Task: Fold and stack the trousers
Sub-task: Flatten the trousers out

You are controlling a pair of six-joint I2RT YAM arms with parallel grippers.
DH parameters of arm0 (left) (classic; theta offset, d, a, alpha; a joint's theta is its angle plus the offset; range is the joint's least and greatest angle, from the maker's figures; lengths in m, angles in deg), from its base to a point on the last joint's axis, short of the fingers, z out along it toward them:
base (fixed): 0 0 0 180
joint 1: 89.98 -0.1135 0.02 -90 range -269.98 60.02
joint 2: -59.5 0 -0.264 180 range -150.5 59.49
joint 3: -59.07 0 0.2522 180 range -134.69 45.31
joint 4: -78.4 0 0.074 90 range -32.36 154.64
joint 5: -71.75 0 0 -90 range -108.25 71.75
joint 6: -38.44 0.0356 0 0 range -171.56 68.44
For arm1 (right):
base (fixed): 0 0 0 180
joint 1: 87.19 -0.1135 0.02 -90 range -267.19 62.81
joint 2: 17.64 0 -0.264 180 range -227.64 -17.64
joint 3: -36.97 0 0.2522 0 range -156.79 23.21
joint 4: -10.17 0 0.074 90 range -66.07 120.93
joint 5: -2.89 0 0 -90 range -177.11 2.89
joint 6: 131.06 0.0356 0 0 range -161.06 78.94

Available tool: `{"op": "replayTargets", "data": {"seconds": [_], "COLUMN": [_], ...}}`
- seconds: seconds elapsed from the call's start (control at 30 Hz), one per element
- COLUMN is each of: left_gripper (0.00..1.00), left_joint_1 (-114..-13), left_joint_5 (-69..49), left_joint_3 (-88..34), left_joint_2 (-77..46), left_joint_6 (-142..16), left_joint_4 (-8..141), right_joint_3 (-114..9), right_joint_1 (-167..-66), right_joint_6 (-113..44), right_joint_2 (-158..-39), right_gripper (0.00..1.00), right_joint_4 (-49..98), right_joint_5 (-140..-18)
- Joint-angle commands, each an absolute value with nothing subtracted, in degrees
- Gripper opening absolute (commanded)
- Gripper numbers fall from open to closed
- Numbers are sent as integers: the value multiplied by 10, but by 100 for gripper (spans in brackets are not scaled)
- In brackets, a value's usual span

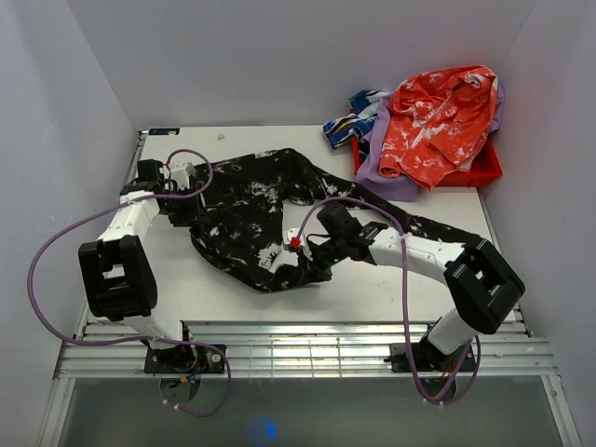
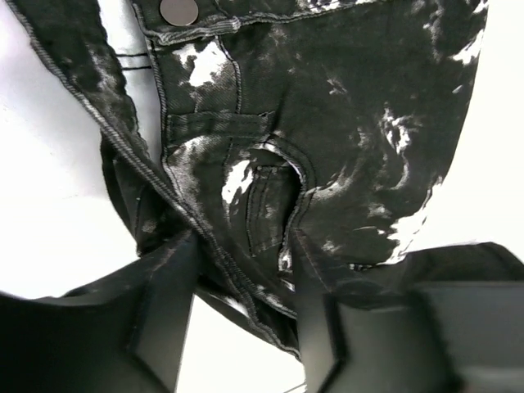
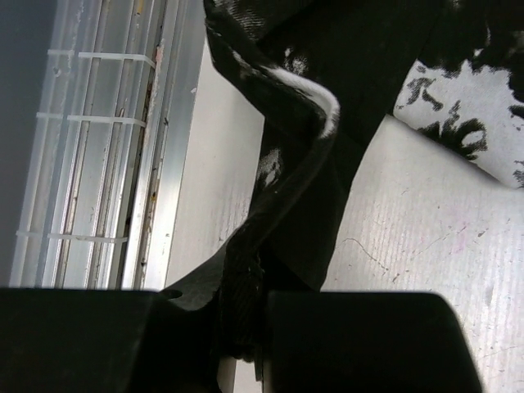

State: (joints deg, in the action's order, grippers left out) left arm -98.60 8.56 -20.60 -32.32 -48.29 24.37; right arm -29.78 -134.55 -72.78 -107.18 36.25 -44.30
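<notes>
The table (image 1: 391,289) carries the trousers (image 1: 251,214) crumpled across its middle, waistband toward the left, one leg trailing rightward beneath the right arm. Lifted like this, that leg could drag and pull the fold askew. In the far right corner stands a red bin (image 1: 484,172) heaped with an orange-red garment (image 1: 438,121), a lavender cloth (image 1: 382,177) and a blue-white cloth (image 1: 349,126). It is near the upper leg, and a sweep that way may snag it. The right gripper (image 3: 246,327) is clamped on a bunched fold of the trousers. The left gripper (image 2: 241,278) straddles the waistband edge beside the pocket (image 2: 262,196), jaws partway apart and not visibly pinching. With a shallow bite it may slip off. A metal button (image 2: 179,11) lies just beyond.
</notes>
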Motion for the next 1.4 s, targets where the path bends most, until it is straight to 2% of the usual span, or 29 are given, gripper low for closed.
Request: {"op": "replayTargets", "data": {"seconds": [0.0, 0.03, 0.07, 0.17, 0.2, 0.4, 0.53, 0.87, 1.0, 1.17, 1.3, 1.37], "left_gripper": [50, 43, 24, 3, 0, 0, 0, 0, 0, 0, 0, 0], "left_joint_1": [-982, -982, -982, -984, -993, -1080, -1103, -1114, -1130, -1141, -1143, -1143], "left_joint_5": [107, 112, 115, 113, 113, 129, 117, 78, 68, 64, 38, 25], "left_joint_3": [-197, -197, -198, -210, -216, -332, -423, -471, -490, -476, -421, -381], "left_joint_2": [-295, -296, -296, -296, -295, -336, -381, -416, -437, -440, -415, -396], "left_joint_6": [-483, -482, -481, -476, -473, -437, -384, -383, -373, -346, -318, -300], "left_joint_4": [249, 248, 244, 233, 232, 199, 173, 202, 210, 214, 245, 267], "right_joint_3": [-325, -324, -323, -312, -308, -265, -237, -155, -142, -188, -278, -328], "right_joint_1": [-1349, -1349, -1349, -1348, -1347, -1304, -1219, -1094, -1004, -827, -682, -641], "right_joint_6": [-731, -730, -731, -757, -767, -853, -911, -1091, -1178, -1278, -1312, -1330], "right_joint_2": [-1078, -1078, -1076, -1062, -1055, -978, -928, -772, -722, -742, -839, -885], "right_gripper": [8, 8, 8, 8, 8, 8, 8, 8, 8, 8, 8, 8], "right_joint_4": [348, 349, 352, 383, 396, 558, 636, 756, 788, 818, 829, 855], "right_joint_5": [-451, -454, -459, -468, -476, -527, -551, -698, -734, -736, -712, -702]}}
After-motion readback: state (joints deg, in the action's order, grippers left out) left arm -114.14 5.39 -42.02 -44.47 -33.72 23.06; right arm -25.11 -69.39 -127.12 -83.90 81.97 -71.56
